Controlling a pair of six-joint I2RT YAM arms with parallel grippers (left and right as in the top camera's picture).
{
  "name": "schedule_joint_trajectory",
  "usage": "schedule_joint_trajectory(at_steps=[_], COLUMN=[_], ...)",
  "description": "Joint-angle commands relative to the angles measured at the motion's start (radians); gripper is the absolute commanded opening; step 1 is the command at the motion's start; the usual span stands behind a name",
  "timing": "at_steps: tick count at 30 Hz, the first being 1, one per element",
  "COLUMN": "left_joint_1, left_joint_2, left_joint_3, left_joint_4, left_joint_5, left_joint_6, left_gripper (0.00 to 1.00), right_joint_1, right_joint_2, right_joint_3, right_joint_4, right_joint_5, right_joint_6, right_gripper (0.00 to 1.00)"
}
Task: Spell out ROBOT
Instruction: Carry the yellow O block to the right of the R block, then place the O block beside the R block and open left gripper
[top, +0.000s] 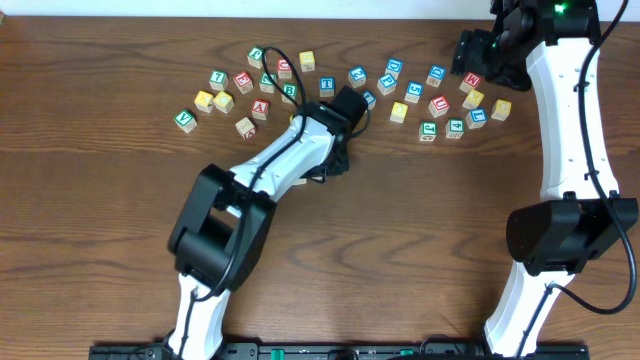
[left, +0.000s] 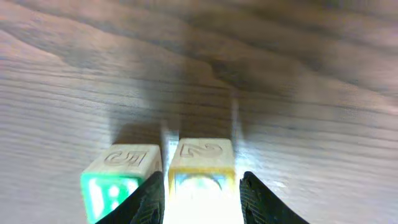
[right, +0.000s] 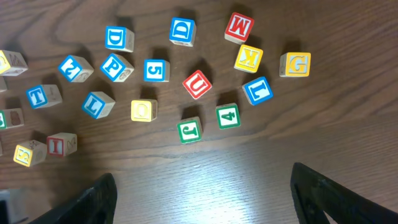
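Between the jaws of my left gripper (left: 202, 182), 1 yellow-faced cube (left: 202, 154) is sitting; I cannot tell whether I am gripping it. My right gripper (right: 204, 198) is hovering, jaws spread wide.

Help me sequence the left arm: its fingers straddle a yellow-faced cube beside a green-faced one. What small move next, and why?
Probably ease the left gripper wider and lift straight up. The yellow-faced cube seems to sit on the table close beside the green-faced cube, so it looks placed; a sideways exit could knock either.
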Motion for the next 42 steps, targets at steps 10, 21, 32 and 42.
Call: schedule_joint_trajectory(at_steps=[10,21,32,42], left_joint_1=[0.027,0.200,0.362,0.530], left_joint_2=[-0.305,-0.412,-0.489,-0.541], left_joint_3=[0.016,0.016,0.016,0.016], left_joint_4=[-0.029,-0.124,-0.137,-0.142], left_joint_5=[-0.018,-0.018,-0.037,-0.037], left_joint_6=[0.097,0.177,0.267,0.294], left_gripper=[0.40,0.39,0.39,0.39], right_joint_1=[0.005,0.089,0.187,0.244], right_joint_2=[-0.015,-0.013,-0.010,-0.009], right_joint_3=[0.016,0.016,0.016,0.014], right_joint_4=[-0.005,-0.003,0.008,0.045], right_joint_5=[-0.006,-0.006,-0.006,-0.006], right_joint_6=[-0.012,-0.027,-0.027,-0.004], right_gripper=[0.85,0.84,0.84,0.84])
